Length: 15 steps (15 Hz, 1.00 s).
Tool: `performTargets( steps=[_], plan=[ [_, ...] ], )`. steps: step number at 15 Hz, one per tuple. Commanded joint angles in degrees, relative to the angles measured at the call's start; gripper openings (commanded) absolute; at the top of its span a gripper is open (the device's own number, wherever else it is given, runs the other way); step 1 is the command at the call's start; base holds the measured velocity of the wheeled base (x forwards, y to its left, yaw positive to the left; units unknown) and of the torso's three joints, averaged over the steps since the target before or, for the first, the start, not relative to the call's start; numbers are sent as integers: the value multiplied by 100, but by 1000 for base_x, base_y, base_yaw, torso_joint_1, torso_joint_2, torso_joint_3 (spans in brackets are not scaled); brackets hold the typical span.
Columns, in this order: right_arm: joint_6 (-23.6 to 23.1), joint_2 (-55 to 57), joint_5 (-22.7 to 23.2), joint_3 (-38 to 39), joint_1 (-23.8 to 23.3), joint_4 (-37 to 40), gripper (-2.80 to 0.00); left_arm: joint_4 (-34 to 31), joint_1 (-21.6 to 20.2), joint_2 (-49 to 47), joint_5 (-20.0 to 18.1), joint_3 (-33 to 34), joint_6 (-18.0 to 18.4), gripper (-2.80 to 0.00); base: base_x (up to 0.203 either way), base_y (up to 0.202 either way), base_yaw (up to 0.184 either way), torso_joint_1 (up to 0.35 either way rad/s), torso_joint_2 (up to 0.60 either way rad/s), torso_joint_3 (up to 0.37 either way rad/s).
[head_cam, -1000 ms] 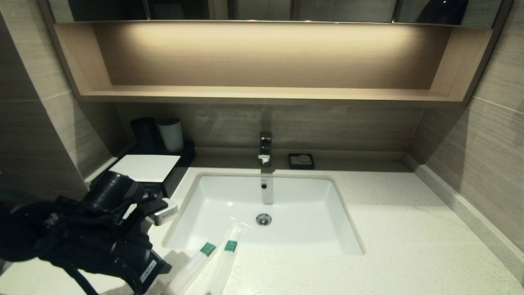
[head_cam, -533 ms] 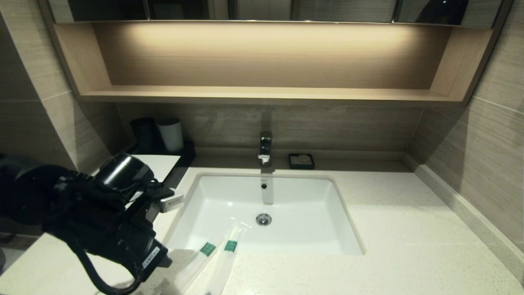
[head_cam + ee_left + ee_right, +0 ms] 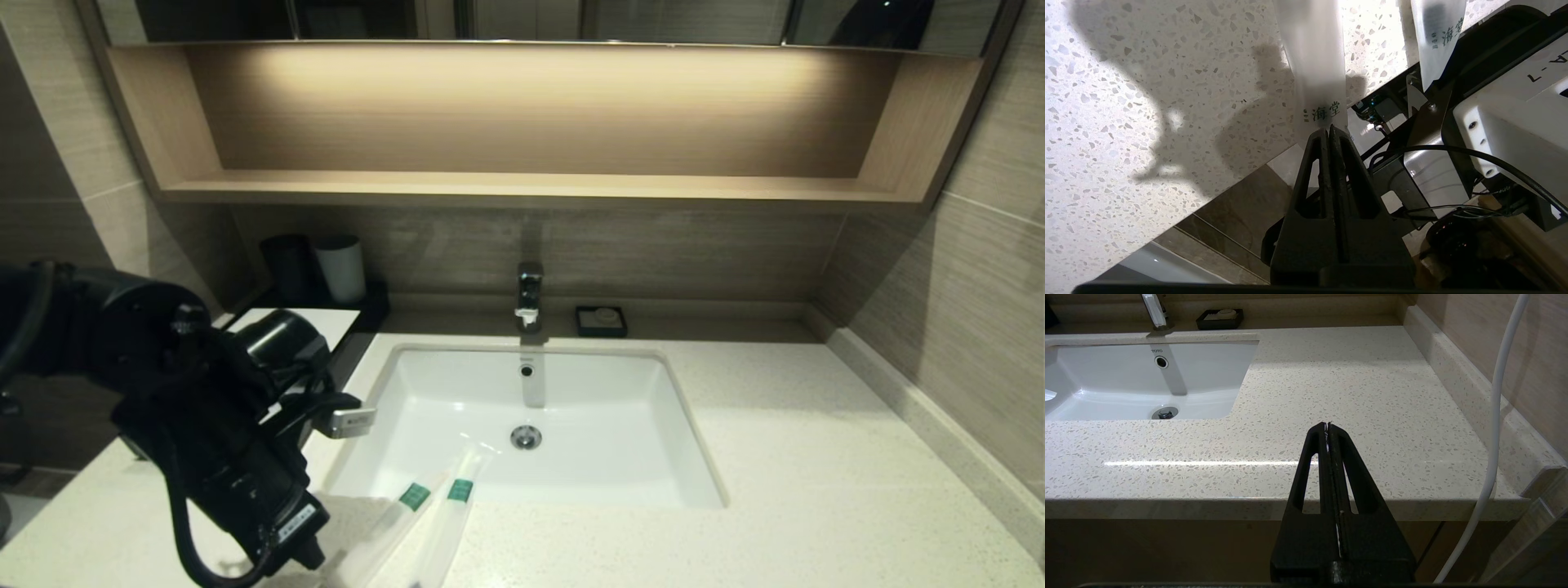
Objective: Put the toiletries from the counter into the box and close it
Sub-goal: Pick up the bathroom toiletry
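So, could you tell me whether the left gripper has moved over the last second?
Yes: the left gripper has shifted toward the white rectangular sink.

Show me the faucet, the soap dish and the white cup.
faucet (image 3: 529, 296): head view, on its chrome body.
soap dish (image 3: 601, 321): head view, on its black tray.
white cup (image 3: 341, 269): head view, on its side wall.

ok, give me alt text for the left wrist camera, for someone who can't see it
The left end effector, shut, pinches the end of a translucent white sachet with green printed characters, where it overhangs the front edge of the speckled counter. A second sachet lies alongside it, and robot hardware and cables show below the counter edge.
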<state>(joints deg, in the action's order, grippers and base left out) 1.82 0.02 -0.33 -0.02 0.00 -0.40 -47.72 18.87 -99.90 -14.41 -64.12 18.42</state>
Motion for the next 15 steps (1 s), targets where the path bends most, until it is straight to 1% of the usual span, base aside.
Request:
performTargets(
  steps=[1,4,6,9,12,15],
  plan=[
    [3,6,-2,2,0,-4,-280,-47,3,-181,-13,-65,144,-280,0,0,0,0,0,0],
    [3,6,-2,-6,0,-4,-280,-137,3,-501,-9,-107,276,-280,0,0,0,0,0,0],
    [3,6,-2,-6,0,-4,-280,-132,3,-618,-9,-109,294,-280,0,0,0,0,0,0],
    [3,6,-2,2,0,-4,-280,-99,3,-618,-9,-119,336,-280,0,0,0,0,0,0],
    [3,6,-2,-5,0,-4,-280,-115,3,-627,-18,-110,575,-280,0,0,0,0,0,0],
    [3,6,-2,2,0,-4,-280,-132,3,-592,0,-101,592,-280,0,0,0,0,0,0]
  ],
)
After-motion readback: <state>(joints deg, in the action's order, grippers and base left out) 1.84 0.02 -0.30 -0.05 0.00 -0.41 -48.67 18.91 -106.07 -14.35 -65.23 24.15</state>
